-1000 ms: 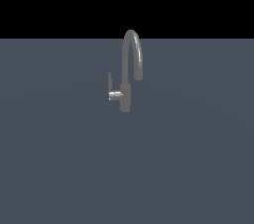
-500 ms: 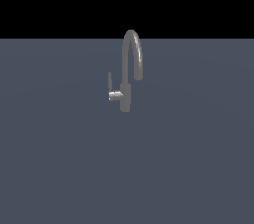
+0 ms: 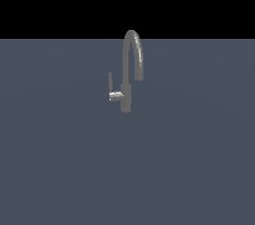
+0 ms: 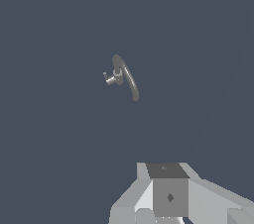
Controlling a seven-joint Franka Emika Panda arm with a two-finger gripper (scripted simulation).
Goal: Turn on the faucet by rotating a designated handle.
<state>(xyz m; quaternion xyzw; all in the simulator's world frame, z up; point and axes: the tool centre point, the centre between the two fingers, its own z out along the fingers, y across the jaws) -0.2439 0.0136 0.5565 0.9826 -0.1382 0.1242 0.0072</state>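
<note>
We see the faucet [image 3: 127, 77] upright mid-table [image 3: 60, 169], handle [image 3: 110, 85] pointing up on its left in the exterior view. Our hand [image 4: 171, 196] hangs well apart; its opening we cannot tell.

Faucet seen from above, well clear of the gripper

The faucet [image 4: 124, 77] stands alone on the tabletop [image 4: 54, 143], its handle [image 4: 107, 78] jutting sideways; only the gripper [image 4: 168, 196] body shows, well apart.

Small grey metallic faucet [image 3: 126, 94] standing upright on the slate-blue counter [image 3: 60, 159], tall arched gooseneck spout curving toward the exterior view's right, thin flat handle [image 3: 110, 85] upright on 1 short horizontal stub at its left side
</note>
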